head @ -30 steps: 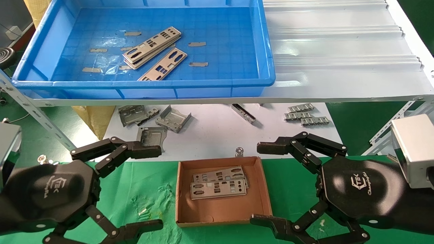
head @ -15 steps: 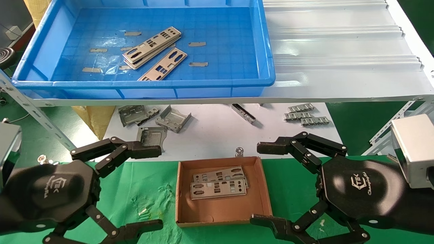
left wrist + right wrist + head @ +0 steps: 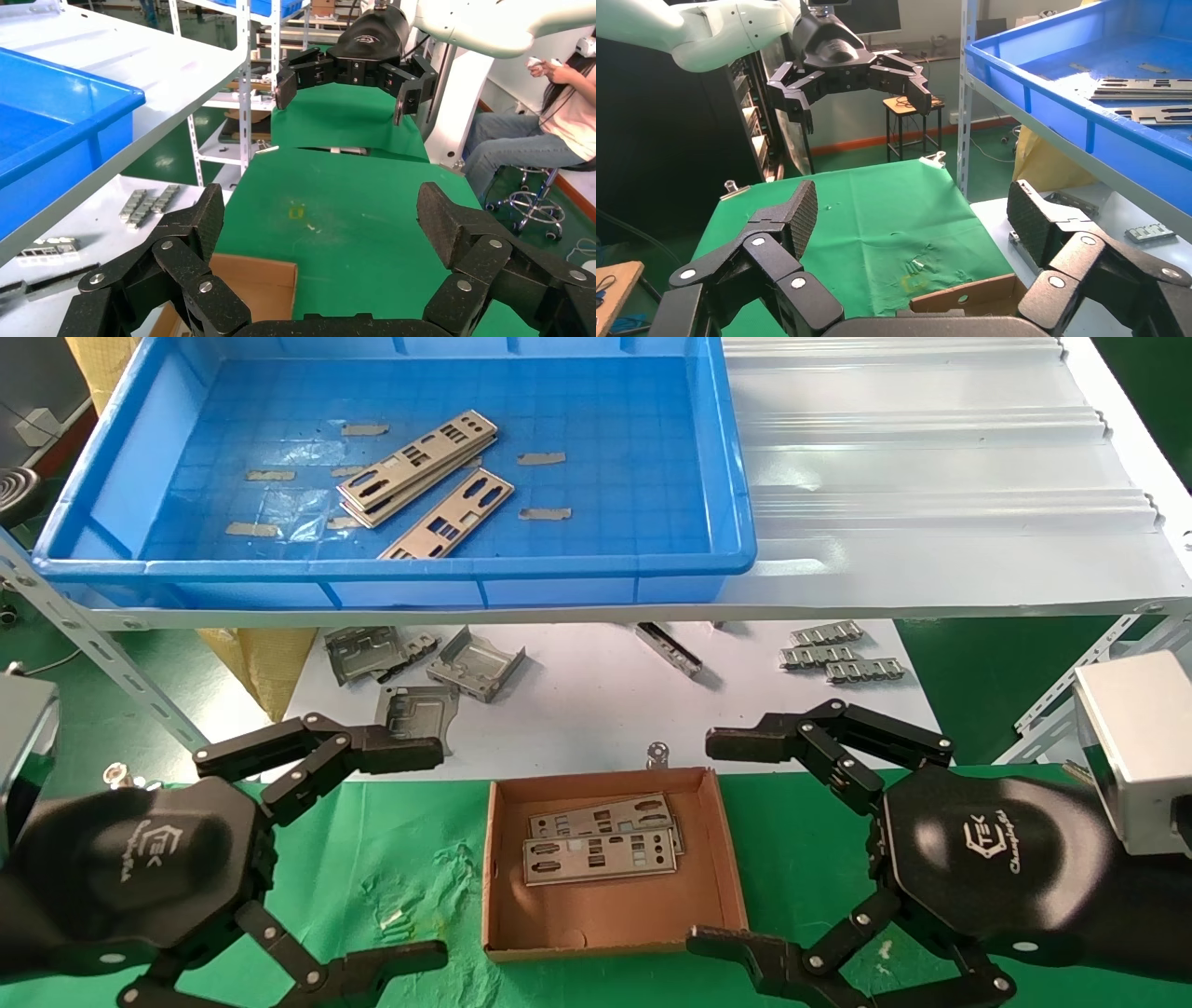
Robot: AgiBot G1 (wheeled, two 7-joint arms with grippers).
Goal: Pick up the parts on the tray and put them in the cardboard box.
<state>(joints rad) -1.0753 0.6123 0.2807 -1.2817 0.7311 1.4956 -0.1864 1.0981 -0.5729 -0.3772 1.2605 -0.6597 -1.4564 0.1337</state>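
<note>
From the head camera I see my left gripper [image 3: 424,854] and right gripper [image 3: 722,845] hovering low on either side of the cardboard box [image 3: 610,910], both spread wide and holding nothing. The box sits on the green cloth [image 3: 410,859] with three parts [image 3: 601,854] lying flat inside, overlapping. Up on the shelf, the tray [image 3: 643,477] still holds more parts [image 3: 419,463]: a small stack and one single plate [image 3: 449,514] just beside it.

On the left wrist camera, my own fingers [image 3: 450,221] stand far apart over the cloth, a corner of the box showing below, the right gripper [image 3: 348,88] opposite.

The right wrist camera shows the same wide-open stance, the left gripper [image 3: 859,95] facing me, the tray [image 3: 1046,91] to one side.
</note>
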